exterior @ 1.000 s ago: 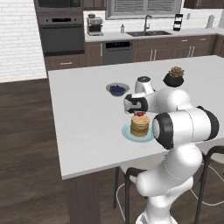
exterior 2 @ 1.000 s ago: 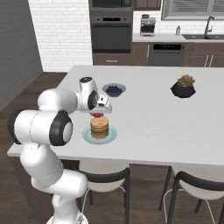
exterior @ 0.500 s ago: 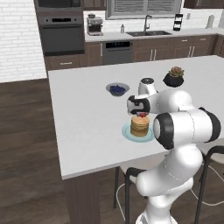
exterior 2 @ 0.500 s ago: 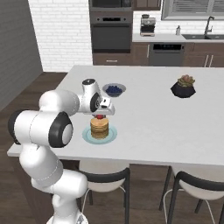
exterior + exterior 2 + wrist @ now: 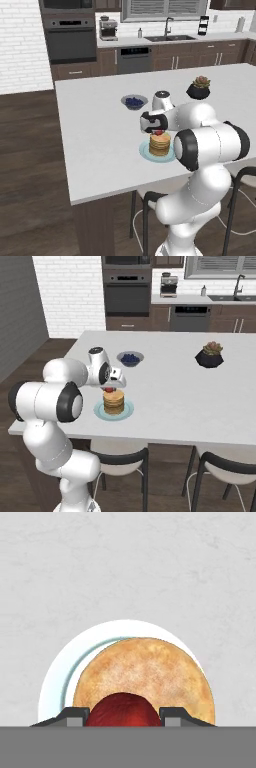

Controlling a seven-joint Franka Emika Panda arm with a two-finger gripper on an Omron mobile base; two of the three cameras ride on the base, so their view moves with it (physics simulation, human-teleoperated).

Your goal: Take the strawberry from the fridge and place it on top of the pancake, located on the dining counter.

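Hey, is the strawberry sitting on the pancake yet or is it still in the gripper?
In the gripper: the strawberry sits between the two fingertips above the pancake. Whether it touches the stack, I cannot tell.

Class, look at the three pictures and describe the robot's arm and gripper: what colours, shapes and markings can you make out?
The arm is glossy white, built of rounded, bulbous segments with dark round caps at the joints. The gripper has a white and dark hand with two small dark grey fingertips. No cables or markings are visible.
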